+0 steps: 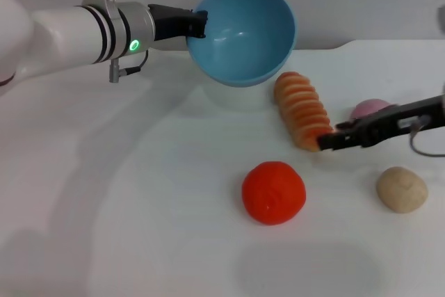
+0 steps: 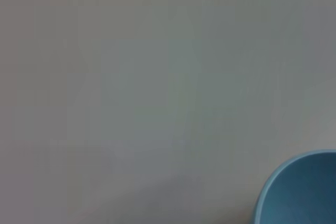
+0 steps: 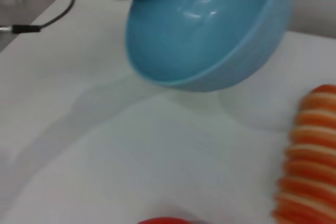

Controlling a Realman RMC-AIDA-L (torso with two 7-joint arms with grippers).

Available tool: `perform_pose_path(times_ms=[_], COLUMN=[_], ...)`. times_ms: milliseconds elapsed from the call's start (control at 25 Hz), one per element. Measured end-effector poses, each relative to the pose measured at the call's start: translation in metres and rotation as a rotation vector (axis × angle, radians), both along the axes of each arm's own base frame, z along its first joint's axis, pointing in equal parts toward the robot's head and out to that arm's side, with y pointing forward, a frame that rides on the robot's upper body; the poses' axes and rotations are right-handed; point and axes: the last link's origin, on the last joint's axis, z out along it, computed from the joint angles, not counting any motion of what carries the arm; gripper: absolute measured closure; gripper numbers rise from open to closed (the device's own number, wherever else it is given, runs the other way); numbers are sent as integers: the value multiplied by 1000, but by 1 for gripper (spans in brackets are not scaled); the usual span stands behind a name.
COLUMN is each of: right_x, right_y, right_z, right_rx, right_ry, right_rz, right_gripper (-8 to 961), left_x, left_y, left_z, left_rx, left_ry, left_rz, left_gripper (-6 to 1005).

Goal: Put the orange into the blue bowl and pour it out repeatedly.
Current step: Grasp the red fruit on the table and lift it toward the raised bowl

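The blue bowl (image 1: 243,33) hangs in the air above the back of the table, tilted with its mouth facing forward, and it is empty inside. My left gripper (image 1: 199,24) is shut on its rim from the left. The bowl also shows in the left wrist view (image 2: 299,192) and in the right wrist view (image 3: 210,30). The orange (image 1: 273,193) lies on the table in front of the bowl, held by nothing; its top edge shows in the right wrist view (image 3: 163,220). My right gripper (image 1: 328,141) hovers low to the right of the orange, its tip at the near end of the striped roll.
A ridged orange-and-cream striped roll (image 1: 302,109) lies between bowl and right gripper, also in the right wrist view (image 3: 310,150). A beige ball (image 1: 402,189) sits at the right front. A pink item (image 1: 370,109) lies behind the right gripper. The table (image 1: 125,193) is white.
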Motion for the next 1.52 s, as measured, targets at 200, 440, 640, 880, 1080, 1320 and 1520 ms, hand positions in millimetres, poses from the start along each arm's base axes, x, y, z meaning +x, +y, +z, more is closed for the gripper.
perform_pose_path(times_ms=[200, 440, 640, 880, 1080, 1320, 1520], right_x=[-6, -12, -11, -13, -10, -10, -11], right_y=[-1, -4, -5, -5, -7, -7, -6], right_z=[-30, -50, -69, -75, -76, -76, -75], right_rx=[-77, -127, -136, -132, -138, -136, -132], right_ry=[13, 12, 46, 64, 58, 48, 45], right_rz=[8, 22, 43, 57, 55, 66, 98], right_gripper=[374, 381, 413, 450, 481, 678, 858], left_x=[-6, -10, -13, -16, -18, -18, -21], left_y=[-2, -4, -6, -8, -8, -8, -8], left_z=[-3, -5, -6, -7, -7, -7, -6], left_rx=[-1, -4, -7, -8, -1, 4, 10], left_ry=[21, 22, 25, 25, 25, 24, 29], left_rz=[9, 19, 24, 30, 35, 37, 41], left_gripper=[1001, 1001, 1001, 1001, 1000, 1001, 1001])
